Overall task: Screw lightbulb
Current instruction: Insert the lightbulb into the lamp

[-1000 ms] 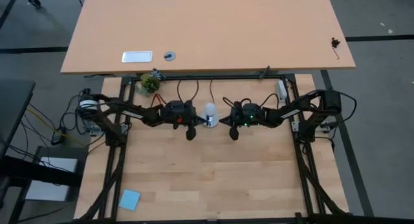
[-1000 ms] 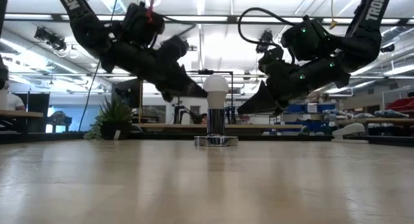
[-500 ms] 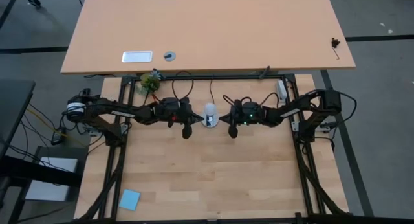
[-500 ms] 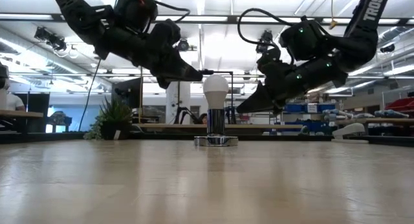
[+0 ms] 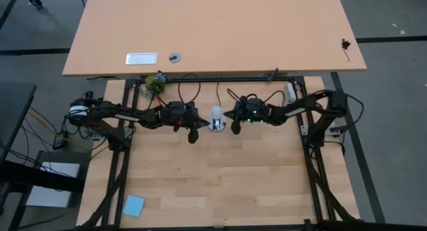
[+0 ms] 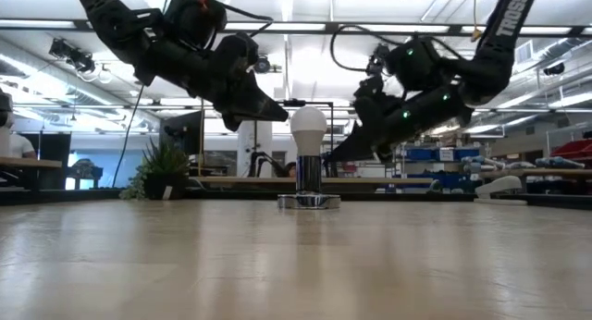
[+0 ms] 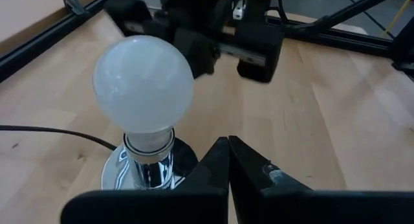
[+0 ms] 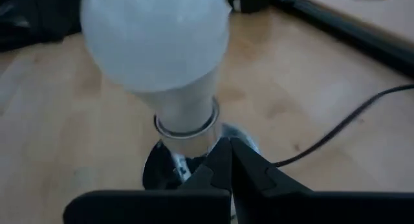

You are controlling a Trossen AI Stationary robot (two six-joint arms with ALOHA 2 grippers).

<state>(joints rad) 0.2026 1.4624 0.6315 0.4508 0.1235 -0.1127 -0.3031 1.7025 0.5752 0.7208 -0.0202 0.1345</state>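
In the right wrist view, the lightbulb point(image 8: 155, 39) is blurred and its top is cut off by the picture's edge. The silver socket base point(image 8: 169, 169) beneath it is partly hidden behind the right gripper point(image 8: 228, 160). From above, a small dark object point(image 5: 345, 45) on the far table is too small to identify

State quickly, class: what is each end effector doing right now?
Left end effector: shut, holding nothing, beside the lightbulb.
Right end effector: shut, holding nothing, on the lightbulb's other side.
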